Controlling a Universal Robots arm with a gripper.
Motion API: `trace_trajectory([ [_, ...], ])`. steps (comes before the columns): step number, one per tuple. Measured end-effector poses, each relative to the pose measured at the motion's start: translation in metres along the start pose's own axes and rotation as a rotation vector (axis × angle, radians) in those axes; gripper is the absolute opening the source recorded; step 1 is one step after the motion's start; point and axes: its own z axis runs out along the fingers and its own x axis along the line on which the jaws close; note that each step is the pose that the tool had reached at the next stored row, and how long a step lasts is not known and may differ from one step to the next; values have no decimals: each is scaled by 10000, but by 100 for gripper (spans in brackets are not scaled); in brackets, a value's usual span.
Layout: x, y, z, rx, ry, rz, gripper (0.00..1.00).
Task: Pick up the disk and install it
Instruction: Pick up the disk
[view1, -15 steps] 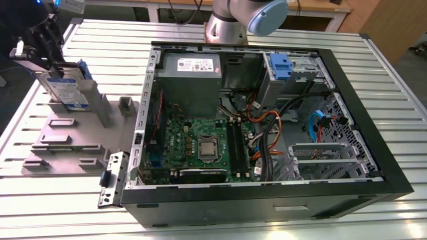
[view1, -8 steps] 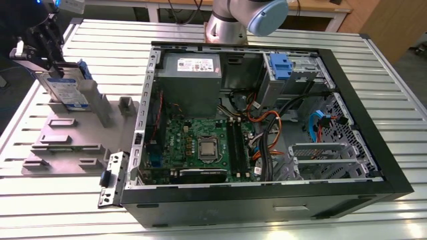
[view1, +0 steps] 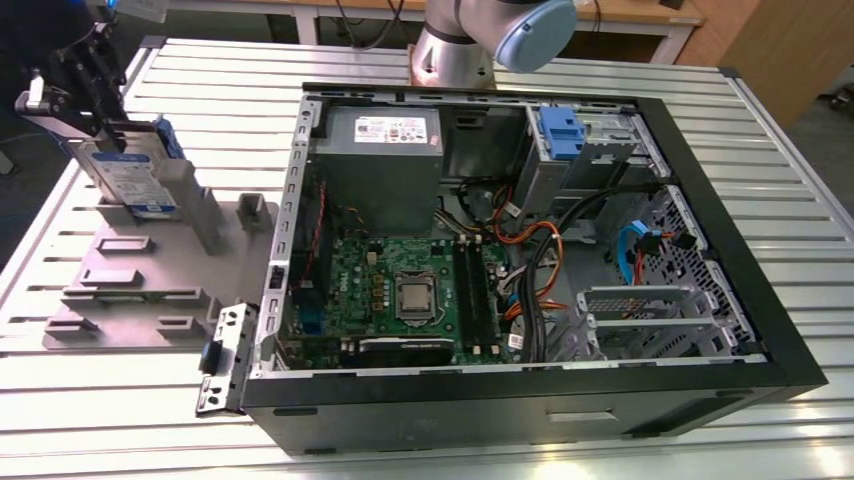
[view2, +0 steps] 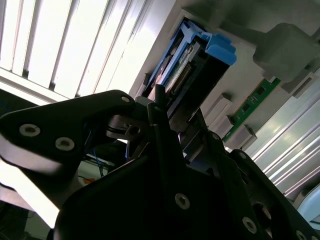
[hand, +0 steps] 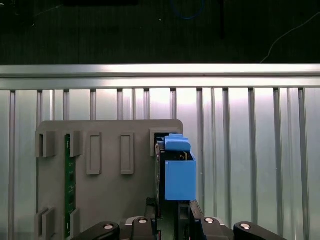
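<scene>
Seemingly, upper left in the exterior view, the gripper (view1: 114, 140) straddled the upright disk (view1: 134, 180), its grip closed on it; lifting straight out of the stand (view1: 134, 270) seemed wise.

No legible text on any label

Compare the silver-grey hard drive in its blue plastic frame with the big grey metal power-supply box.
The disk stands on edge in the grey holder outside the case; the power-supply box sits inside it. The disk is far smaller. Only the disk has a blue frame. Both carry stickers.
</scene>
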Motion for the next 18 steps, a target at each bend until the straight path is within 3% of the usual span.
trace_trajectory([
  [13,0,0,-11,-2,1,0,35],
  [18,-3,2,-102,-3,3,0,35],
])
